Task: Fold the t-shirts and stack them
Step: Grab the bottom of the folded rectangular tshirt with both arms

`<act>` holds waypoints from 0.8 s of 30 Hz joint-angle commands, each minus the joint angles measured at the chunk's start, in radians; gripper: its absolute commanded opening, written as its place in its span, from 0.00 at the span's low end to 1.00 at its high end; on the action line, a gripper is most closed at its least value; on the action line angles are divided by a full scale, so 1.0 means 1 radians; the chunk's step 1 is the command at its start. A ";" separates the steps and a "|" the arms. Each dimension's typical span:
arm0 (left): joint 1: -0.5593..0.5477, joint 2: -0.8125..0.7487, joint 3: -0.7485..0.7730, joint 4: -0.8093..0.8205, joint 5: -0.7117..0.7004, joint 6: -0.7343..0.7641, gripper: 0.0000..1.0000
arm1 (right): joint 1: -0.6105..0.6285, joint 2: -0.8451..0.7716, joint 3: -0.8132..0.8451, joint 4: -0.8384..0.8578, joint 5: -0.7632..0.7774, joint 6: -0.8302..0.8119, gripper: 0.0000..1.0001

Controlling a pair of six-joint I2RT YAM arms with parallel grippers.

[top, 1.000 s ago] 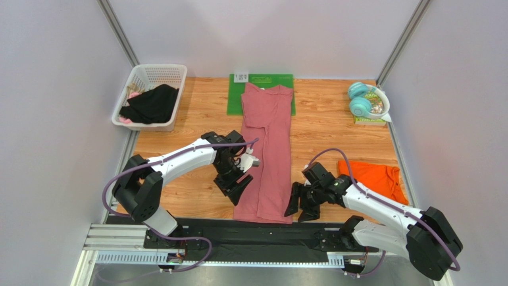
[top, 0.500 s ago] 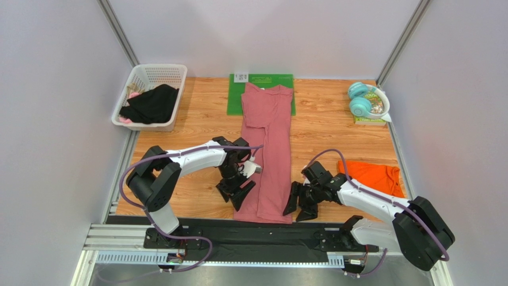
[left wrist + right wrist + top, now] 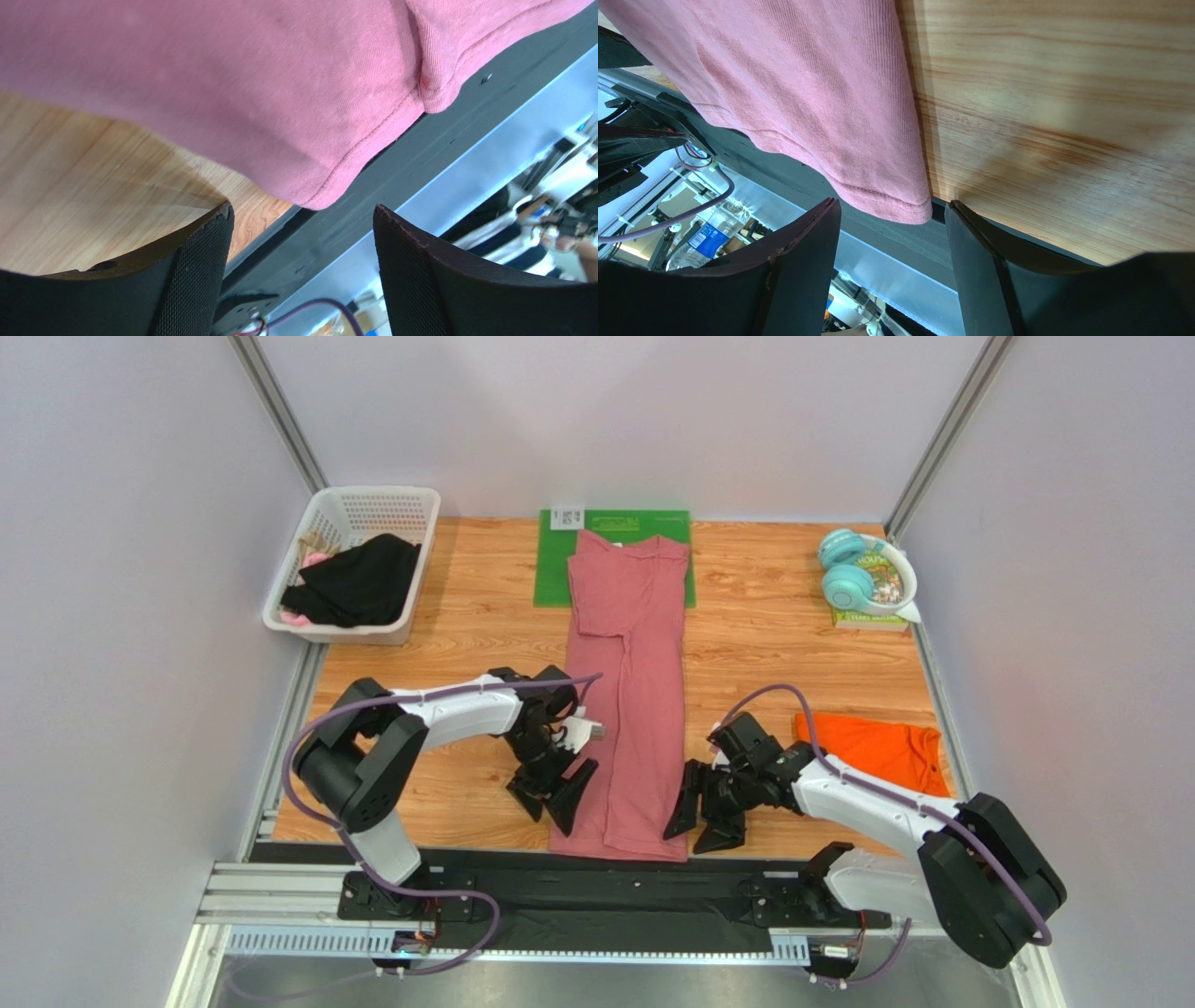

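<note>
The long dusty rose-pink cotton t-shirt lies as a narrow strip. Its long axis runs straight away from my bases, its collar end on the flat green rectangular mat and its hem at the near edge of the wooden table. My left gripper sits just beside the hem's left corner and my right gripper just beside its right corner, so the cloth lies between them and each arm is nearest its own corner. Both stand with jaws apart and nothing in them; in each wrist view the hem corner lies just ahead of the fingers, not between them. I judge the coming move to be a pinch on both corners, to carry the hem up the strip toward the mat. I count two t-shirts: this pink one and a flat bright orange t-shirt well to the right, beside my right arm, already folded. I also count one mat and two grippers.
</note>
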 commanded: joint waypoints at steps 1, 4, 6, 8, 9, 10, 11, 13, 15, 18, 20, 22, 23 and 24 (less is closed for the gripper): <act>0.014 -0.107 -0.076 0.136 0.053 -0.056 0.81 | -0.007 -0.019 -0.003 0.020 -0.015 0.001 0.62; 0.013 -0.185 -0.135 0.205 0.042 -0.080 0.80 | -0.007 -0.031 0.014 -0.004 -0.010 -0.004 0.62; 0.010 -0.199 -0.155 0.216 0.030 -0.094 0.80 | -0.007 -0.040 0.027 -0.018 -0.001 -0.005 0.62; 0.002 -0.195 -0.162 0.217 0.001 -0.102 0.76 | -0.007 -0.054 0.030 -0.019 0.003 -0.001 0.62; -0.002 -0.192 -0.163 0.220 -0.011 -0.102 0.73 | -0.005 -0.057 0.028 -0.019 0.006 0.001 0.63; -0.005 -0.190 -0.166 0.223 -0.016 -0.101 0.72 | -0.007 -0.059 0.028 -0.019 0.008 0.004 0.63; -0.015 -0.189 -0.174 0.227 -0.025 -0.104 0.71 | -0.007 -0.060 0.028 -0.021 0.013 0.005 0.62; -0.021 -0.186 -0.180 0.236 -0.054 -0.105 0.70 | -0.008 -0.059 0.025 -0.007 0.014 0.010 0.62; -0.021 -0.176 -0.180 0.236 -0.070 -0.110 0.70 | -0.007 -0.048 0.022 0.007 0.014 0.014 0.62; -0.021 -0.163 -0.180 0.233 -0.080 -0.116 0.70 | -0.007 -0.019 0.013 0.046 0.003 0.025 0.62; -0.021 -0.162 -0.191 0.236 -0.082 -0.120 0.69 | -0.007 -0.007 0.011 0.053 -0.006 0.022 0.62; -0.022 -0.169 -0.197 0.243 -0.084 -0.128 0.69 | -0.007 -0.002 0.002 0.060 -0.009 0.022 0.62; -0.022 -0.169 -0.201 0.245 -0.085 -0.130 0.68 | -0.008 0.001 -0.004 0.068 -0.013 0.022 0.63; -0.024 -0.169 -0.203 0.246 -0.085 -0.131 0.68 | -0.008 0.010 -0.010 0.082 -0.015 0.022 0.62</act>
